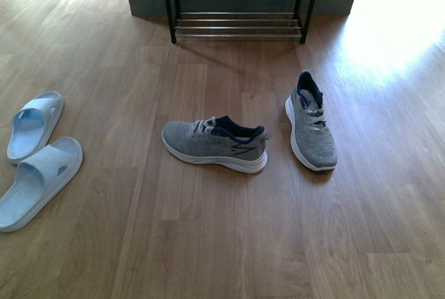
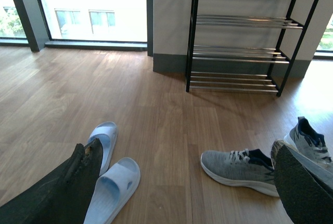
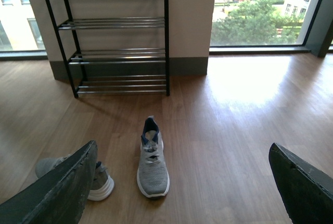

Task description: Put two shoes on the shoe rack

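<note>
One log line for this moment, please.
left gripper open, empty | right gripper open, empty | grey sneakers on floor, apart | slides on floor | shoe rack holds no shoes

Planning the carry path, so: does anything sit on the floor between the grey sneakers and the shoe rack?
Nothing visible does. Only bare wood floor lies between the crosswise sneaker, the lengthwise sneaker and the shoe rack. The pale slides lie far off to the left, outside that path.
</note>
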`<move>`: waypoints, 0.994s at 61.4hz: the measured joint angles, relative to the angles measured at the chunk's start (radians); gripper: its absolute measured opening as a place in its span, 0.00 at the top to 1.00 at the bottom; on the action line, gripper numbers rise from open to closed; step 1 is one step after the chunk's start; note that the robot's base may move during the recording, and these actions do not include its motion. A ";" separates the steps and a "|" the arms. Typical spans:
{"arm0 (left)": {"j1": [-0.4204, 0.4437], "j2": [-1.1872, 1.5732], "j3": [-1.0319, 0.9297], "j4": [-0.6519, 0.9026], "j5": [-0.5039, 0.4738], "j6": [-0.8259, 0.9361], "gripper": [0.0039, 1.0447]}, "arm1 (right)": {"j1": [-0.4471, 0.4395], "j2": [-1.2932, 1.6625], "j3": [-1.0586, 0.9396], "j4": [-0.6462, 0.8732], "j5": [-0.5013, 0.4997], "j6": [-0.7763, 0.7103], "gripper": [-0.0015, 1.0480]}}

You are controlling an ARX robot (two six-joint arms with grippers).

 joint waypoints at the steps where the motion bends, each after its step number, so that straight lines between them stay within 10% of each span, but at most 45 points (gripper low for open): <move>1: 0.000 0.000 0.000 0.000 0.000 0.000 0.09 | 0.000 0.000 0.000 0.000 0.000 0.000 0.09; 61: 0.000 0.000 0.000 0.000 0.000 0.000 0.09 | 0.000 0.002 0.000 0.000 0.000 0.000 0.09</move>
